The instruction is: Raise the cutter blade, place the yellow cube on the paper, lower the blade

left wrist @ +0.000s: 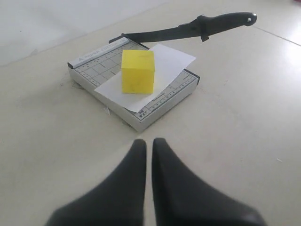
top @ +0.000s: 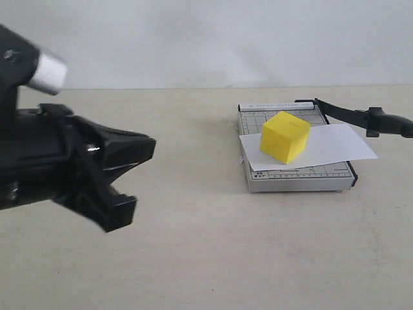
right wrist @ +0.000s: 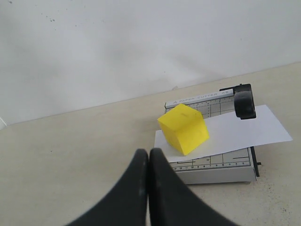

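The yellow cube point(top: 284, 135) point(left wrist: 138, 70) point(right wrist: 184, 128) rests on the paper point(top: 337, 146) point(left wrist: 170, 58) point(right wrist: 244, 129), which lies across the grey gridded trimmer point(top: 297, 178) point(left wrist: 94, 63) point(right wrist: 211, 170). The cutter blade point(top: 361, 117) point(left wrist: 207, 26) stands lifted off the trimmer's right side; its handle end point(right wrist: 244, 101) points toward the right wrist camera. My left gripper point(top: 139, 181) point(left wrist: 149, 141) hovers well left of the trimmer, fingers together with only a thin slit, holding nothing. My right gripper point(right wrist: 149, 151) is shut and empty, short of the trimmer; the exterior view does not show it.
The trimmer sits on a pale beige tabletop point(top: 206, 258) with a white wall point(top: 193, 39) behind. Nothing else lies on the table.
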Robot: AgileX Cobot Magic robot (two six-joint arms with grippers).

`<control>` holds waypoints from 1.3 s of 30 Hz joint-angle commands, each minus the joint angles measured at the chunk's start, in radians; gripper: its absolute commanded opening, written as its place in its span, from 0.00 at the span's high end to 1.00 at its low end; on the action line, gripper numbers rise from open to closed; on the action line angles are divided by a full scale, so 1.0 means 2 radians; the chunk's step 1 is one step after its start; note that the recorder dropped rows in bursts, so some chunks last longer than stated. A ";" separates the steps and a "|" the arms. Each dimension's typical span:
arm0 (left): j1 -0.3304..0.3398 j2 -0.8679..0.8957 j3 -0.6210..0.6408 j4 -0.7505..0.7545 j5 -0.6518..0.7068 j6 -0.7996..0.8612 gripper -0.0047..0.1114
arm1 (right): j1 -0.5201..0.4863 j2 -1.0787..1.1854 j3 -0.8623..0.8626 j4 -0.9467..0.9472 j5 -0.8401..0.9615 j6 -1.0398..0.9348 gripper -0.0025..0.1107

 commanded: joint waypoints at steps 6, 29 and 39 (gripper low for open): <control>0.001 -0.197 0.121 -0.004 0.004 -0.077 0.92 | 0.001 -0.002 0.001 -0.001 -0.003 -0.002 0.98; 0.001 -0.406 0.261 0.012 0.046 -0.097 0.92 | 0.001 -0.002 0.001 -0.001 -0.003 -0.002 0.98; 0.002 -0.518 0.281 0.095 0.044 -0.097 0.92 | 0.001 -0.002 0.001 -0.001 -0.003 -0.002 0.98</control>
